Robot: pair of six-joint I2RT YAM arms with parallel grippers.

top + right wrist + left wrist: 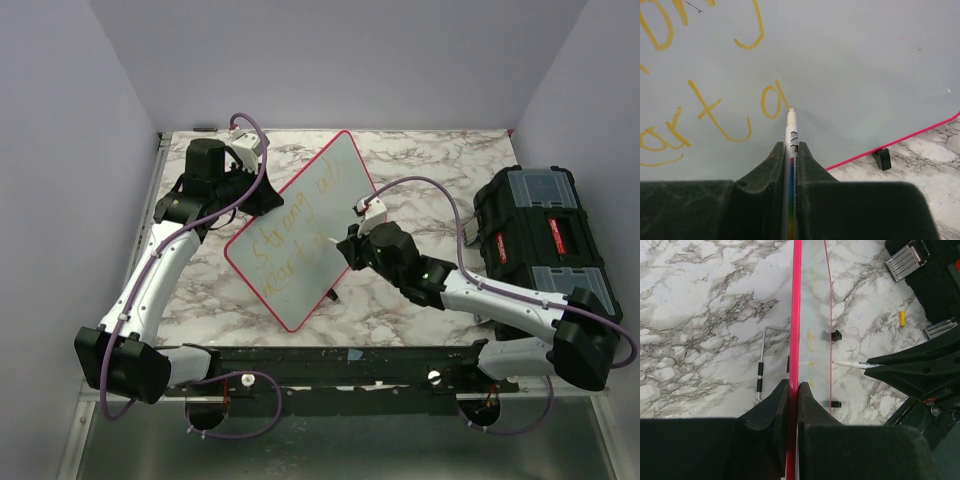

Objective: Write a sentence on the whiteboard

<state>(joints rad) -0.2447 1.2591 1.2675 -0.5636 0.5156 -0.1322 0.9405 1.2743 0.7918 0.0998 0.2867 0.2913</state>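
The whiteboard (300, 230) stands tilted on the marble table, with a pale surface and a red-pink rim (796, 315). My left gripper (793, 387) is shut on its top rim and holds it upright. The sentence (290, 235) is yellow-orange handwriting in two lines; in the right wrist view its letters (715, 115) show close up. My right gripper (791, 145) is shut on a white marker (791, 150) whose tip touches the board just right of a letter "a" (771, 101). The marker also shows in the left wrist view (852, 363).
A black toolbox (540, 235) sits at the right of the table. A yellow marker cap (902, 318) lies on the marble near it. A bent metal stand leg (762, 360) lies behind the board. Small black feet (883, 158) carry the board's lower edge.
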